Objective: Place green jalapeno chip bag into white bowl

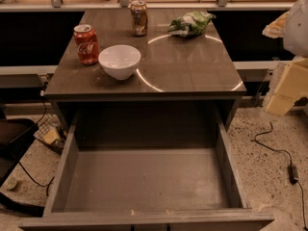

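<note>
Camera view: crumpled green jalapeno chip bag (191, 23), white-patched, apart from white bowl (119, 60); tool (285, 91) at right edge, state unclear

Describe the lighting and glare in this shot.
Camera view: warm, dim light; a bright curved glare arc runs across the glossy tabletop between the white bowl and the green jalapeno chip bag; the open drawer lies in shadow; the end effector hangs pale at the right edge, beside the tabletop.

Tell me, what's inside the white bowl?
The white bowl looks empty, though its rim hides the near inner wall. The green jalapeno chip bag lies apart, farther back; the tool hangs right of the table.
</note>
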You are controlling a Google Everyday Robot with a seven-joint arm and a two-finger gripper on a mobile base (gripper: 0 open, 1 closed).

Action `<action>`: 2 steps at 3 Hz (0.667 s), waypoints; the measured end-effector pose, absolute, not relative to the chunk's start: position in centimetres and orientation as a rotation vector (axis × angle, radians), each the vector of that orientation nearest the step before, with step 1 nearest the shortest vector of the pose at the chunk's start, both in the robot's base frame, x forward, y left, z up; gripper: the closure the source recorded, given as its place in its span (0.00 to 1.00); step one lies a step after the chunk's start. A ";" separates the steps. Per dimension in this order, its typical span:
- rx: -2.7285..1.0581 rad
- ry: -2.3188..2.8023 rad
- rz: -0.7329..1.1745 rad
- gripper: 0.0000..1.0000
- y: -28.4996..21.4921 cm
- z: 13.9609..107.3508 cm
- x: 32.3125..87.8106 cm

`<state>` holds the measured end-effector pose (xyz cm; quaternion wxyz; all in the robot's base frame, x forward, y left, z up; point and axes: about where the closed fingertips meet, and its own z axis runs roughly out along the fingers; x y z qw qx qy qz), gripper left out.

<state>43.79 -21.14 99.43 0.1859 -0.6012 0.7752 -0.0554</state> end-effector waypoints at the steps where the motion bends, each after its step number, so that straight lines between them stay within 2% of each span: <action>1: -1.693 2.183 -0.156 0.00 -21.1 99.4 43.8; 2: -1.633 2.155 -0.175 0.00 -21.3 99.7 45.5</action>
